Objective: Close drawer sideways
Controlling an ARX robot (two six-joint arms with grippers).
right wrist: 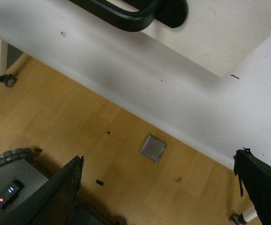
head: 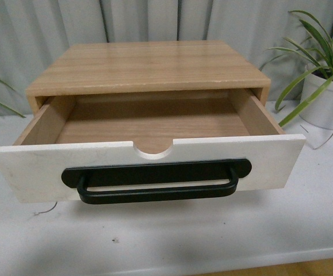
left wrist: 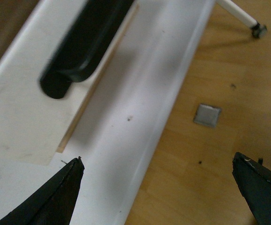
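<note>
While the drawer [head: 149,131] stands pulled far out of the wooden cabinet [head: 149,66] toward the near edge of the white table [head: 212,233], the left gripper [left wrist: 157,160] and right gripper [right wrist: 158,156] both gape wide, empty.

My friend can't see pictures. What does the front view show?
A white-fronted drawer is pulled open and empty, its black bar handle facing the camera. Its wooden box sits on a white table, with a potted plant at the right and pale curtains behind.
</note>
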